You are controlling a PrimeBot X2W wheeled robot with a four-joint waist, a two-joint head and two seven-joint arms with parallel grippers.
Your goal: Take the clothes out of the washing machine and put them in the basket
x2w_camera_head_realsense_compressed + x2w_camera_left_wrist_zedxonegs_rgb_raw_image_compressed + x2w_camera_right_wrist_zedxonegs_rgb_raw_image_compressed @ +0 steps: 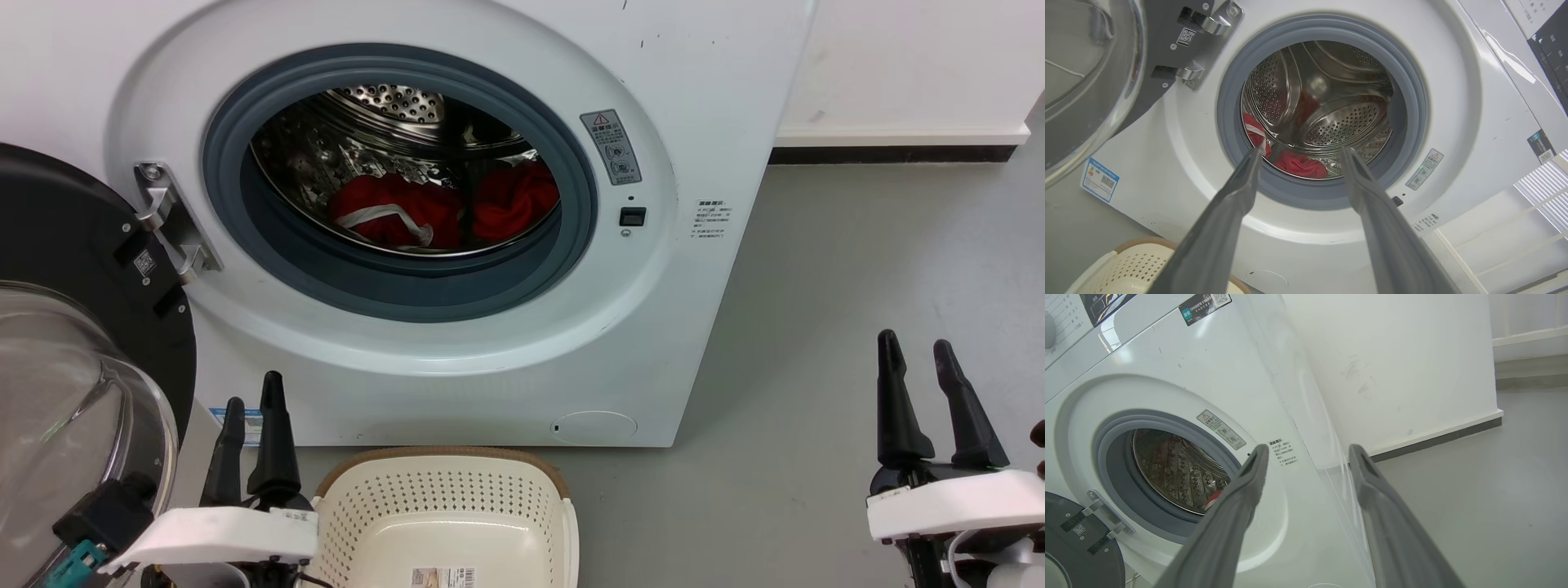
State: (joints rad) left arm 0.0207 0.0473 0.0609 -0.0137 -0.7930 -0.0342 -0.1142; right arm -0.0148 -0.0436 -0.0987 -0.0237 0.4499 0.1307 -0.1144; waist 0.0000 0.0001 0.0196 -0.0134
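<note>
Both claws are spread and empty: the left gripper [253,390] is at the basket's [441,498] nine o'clock, the right gripper [915,340] well out at three. The clothes [392,212] lie at six o'clock in the washing machine's [457,367] drum [392,106], possibly tangled; it's hard to tell. On the way in, a finger could snag the gasket [392,286]. A trailing garment could miss the basket.

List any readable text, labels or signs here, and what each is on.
No words are legible.
Warning sticker, washing machine front: triangle sign, print too small.
Printed block beside it: too small.
QR label on the door: code only.
Blue sticker, low on the front: QR code, print blurred.
Barcode sticker in the basket: digits too small.
Dark sticker, top edge: QR code, blurred.
</note>
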